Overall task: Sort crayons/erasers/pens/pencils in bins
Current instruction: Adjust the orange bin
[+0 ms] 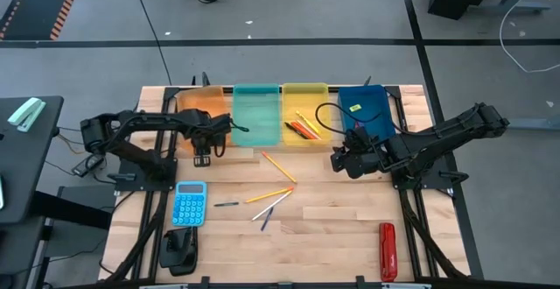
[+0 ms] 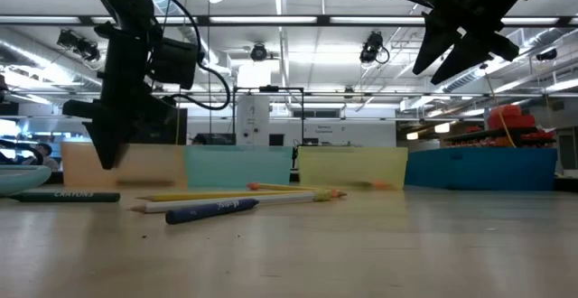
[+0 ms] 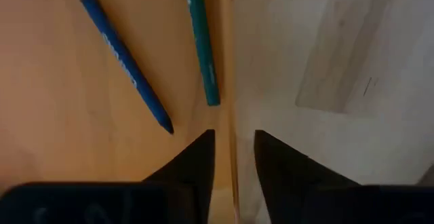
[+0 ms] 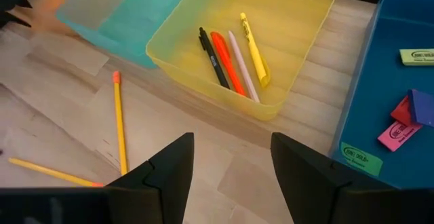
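- The left gripper (image 1: 204,159) is hanging just over the front wall of the orange bin (image 1: 185,107), its fingers (image 3: 196,159) standing a narrow gap apart with nothing between them — the bin's thin edge is running right under that gap.
- Just beyond its tips, inside the orange bin, a blue crayon (image 3: 127,62) and a teal crayon (image 3: 202,41) are lying flat, apart from each other and from the fingers.
- The right gripper (image 1: 341,161) is waiting with its fingers half open and empty, at the front corner of the dark blue bin (image 1: 376,114); beside it the yellow bin (image 4: 203,47) is holding pens (image 4: 213,58) and markers, and erasers (image 4: 397,132) are lying in the blue one.
- Out on the table (image 1: 332,228), well clear of both grippers, pencils (image 1: 278,167) and dark crayons (image 1: 226,204) are waiting — unsorted, by my reading.
- These sticks are likely light, stiff and prone to rolling; taking one across its middle, fingers square to its length, looks safest.
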